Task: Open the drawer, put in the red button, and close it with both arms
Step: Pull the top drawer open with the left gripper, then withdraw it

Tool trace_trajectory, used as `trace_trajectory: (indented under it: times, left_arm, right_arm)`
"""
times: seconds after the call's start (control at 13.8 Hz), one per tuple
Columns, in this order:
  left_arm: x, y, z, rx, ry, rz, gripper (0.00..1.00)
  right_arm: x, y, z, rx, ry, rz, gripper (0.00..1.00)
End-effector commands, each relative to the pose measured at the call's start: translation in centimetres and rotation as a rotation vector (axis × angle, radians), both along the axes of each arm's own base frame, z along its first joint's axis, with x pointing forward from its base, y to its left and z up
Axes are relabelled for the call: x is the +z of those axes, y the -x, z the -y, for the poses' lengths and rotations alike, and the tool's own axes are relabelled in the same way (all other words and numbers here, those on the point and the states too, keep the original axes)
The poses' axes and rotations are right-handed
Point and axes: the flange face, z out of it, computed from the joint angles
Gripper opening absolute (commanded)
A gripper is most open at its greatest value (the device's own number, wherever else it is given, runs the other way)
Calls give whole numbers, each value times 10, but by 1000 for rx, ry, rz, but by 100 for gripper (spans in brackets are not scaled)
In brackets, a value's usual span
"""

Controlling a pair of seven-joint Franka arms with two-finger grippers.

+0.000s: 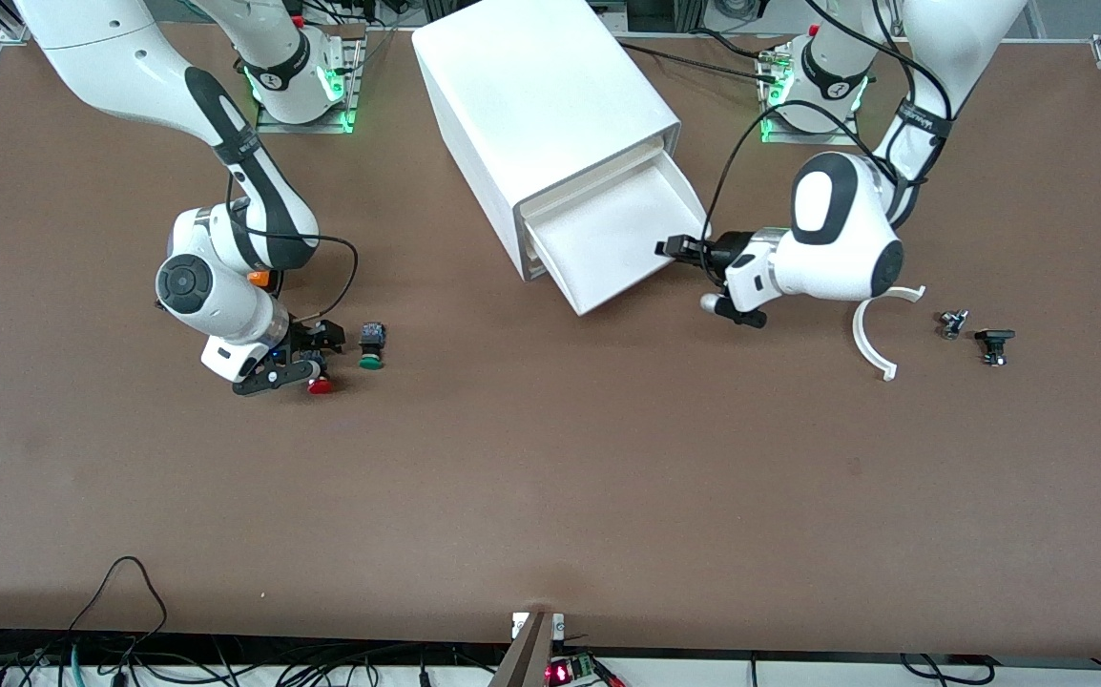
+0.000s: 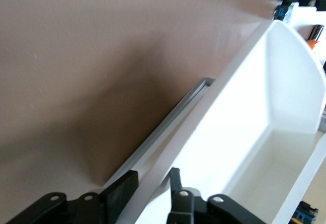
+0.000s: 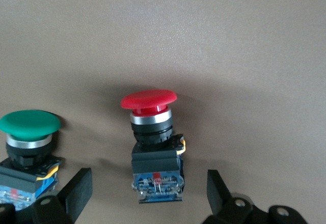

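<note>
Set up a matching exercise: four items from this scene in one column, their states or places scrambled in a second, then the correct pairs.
Column one:
1. left gripper
2. right gripper
3. red button
4. green button

Column two:
A. lies on the table between open fingers
B. closing on the drawer's front wall
C. open, low over the table
D. lies beside the red one, toward the cabinet

Pairs: 1-B, 2-C, 3-A, 4-D

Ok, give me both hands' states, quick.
Left hand: closing on the drawer wall.
Right hand: open, straddling the red button, not gripping it.
</note>
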Motion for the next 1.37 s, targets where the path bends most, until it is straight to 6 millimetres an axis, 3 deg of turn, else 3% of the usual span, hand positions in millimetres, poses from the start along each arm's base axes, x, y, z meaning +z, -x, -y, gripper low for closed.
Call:
trace_trajectory:
  times: [0.0, 0.07, 0.36, 0.51, 0.58, 0.65, 0.79, 0.87, 1.01, 1.3]
  left_arm:
    - [1, -19, -21, 61, -64, 54, 53]
    - [4, -19, -23, 61, -65, 62, 99]
    - [15, -35, -34, 110, -114, 175, 100]
    - [49, -61, -92, 221, -131, 241, 100]
    - [57, -65, -94, 227, -128, 260, 100]
    - [83, -76, -96, 222, -133, 310, 100]
    - [124, -95, -127, 120, -206, 344, 100]
    - [152, -113, -157, 103, -222, 343, 100]
    - [199, -130, -193, 42, -303, 345, 100]
    - [282, -104, -205, -35, -562, 331, 100]
  right_arm:
    - [-6, 2, 3, 12, 1, 8, 95]
    - [-6, 2, 3, 12, 1, 7, 91]
    - [-7, 2, 5, 1, 3, 0, 58]
    - [-6, 1, 5, -3, 3, 2, 44]
    - [-6, 0, 5, -4, 2, 4, 40]
    - [-6, -1, 5, -4, 1, 6, 36]
    - [-3, -3, 4, -4, 1, 10, 28]
    - [3, -8, 4, -5, -1, 24, 28]
    - [22, -20, 3, -6, -5, 60, 28]
    - [100, -61, -3, -2, 2, 51, 28]
